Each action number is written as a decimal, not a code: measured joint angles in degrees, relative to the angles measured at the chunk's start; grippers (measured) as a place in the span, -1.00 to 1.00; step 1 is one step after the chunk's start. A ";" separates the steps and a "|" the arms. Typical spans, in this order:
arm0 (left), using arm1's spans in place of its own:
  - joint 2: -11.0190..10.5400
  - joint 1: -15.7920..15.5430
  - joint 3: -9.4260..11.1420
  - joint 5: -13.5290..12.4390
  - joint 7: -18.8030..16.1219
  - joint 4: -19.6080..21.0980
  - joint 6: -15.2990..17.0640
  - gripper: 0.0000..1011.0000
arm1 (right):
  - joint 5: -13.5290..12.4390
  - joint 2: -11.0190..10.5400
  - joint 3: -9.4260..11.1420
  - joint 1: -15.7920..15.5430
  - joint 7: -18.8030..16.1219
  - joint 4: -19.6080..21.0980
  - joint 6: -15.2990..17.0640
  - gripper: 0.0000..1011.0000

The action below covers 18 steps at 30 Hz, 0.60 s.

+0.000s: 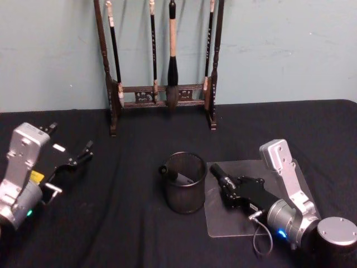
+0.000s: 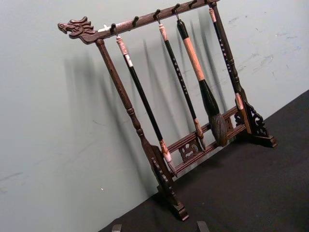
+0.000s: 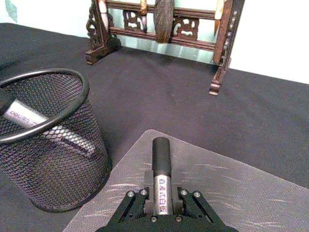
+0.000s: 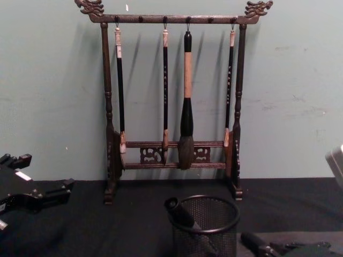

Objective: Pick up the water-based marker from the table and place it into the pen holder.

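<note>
Clamped in the jaws of the right gripper (image 3: 161,197), lower centre of the right wrist view: a black-capped, grey-barrelled water-based marker (image 3: 161,166), low over a clear plastic mat (image 3: 231,179). Cap aimed up-frame, beside the round black wire-mesh pen holder (image 3: 29,179) at left, probably ready for lifting over the rim. Leaning inside, a second marker (image 3: 24,116). Parked at the head view's left above the black-cloth worktop (image 1: 111,223): left gripper (image 1: 70,139), jaws apart.

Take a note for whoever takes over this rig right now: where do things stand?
Left gripper: open, idle over the table's left side.
Right gripper: shut on the marker, low over the clear mat, just right of the pen holder.
Done: marker grasped. Another marker leans inside the pen holder.
To do: lift, carry over the rim, release.
</note>
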<state>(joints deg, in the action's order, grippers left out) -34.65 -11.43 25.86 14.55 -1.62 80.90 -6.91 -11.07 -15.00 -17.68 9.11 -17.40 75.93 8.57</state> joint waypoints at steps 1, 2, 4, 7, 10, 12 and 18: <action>0.00 0.00 0.00 0.00 0.00 0.00 0.00 1.00 | 0.00 0.00 0.00 0.00 0.00 0.00 0.00 -0.58; 0.00 0.00 0.00 0.00 0.00 0.00 0.00 1.00 | 0.00 0.00 0.00 0.00 0.00 0.00 0.00 -0.58; 0.00 0.00 0.00 0.00 0.00 0.00 0.00 1.00 | 0.00 0.00 0.00 0.00 0.00 0.00 0.00 -0.58; 0.00 0.00 0.00 0.00 0.00 0.00 0.00 1.00 | -0.01 0.00 0.00 -0.02 -0.03 0.00 -0.01 -0.58; 0.00 0.00 0.00 0.00 0.00 0.00 0.00 1.00 | -0.17 0.00 -0.03 -0.19 -0.32 0.12 -0.24 -0.58; 0.00 0.00 0.00 0.00 0.00 0.00 0.00 1.00 | -0.46 -0.05 -0.04 -0.36 -0.64 0.36 -0.62 -0.58; 0.00 0.00 0.00 0.00 0.00 0.00 0.00 1.00 | -1.61 -0.09 0.28 -0.86 -1.29 0.91 -2.56 -0.58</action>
<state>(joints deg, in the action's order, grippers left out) -34.65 -11.43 25.86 14.55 -1.62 80.90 -6.91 -12.68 -15.09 -17.40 8.25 -18.69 76.84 6.01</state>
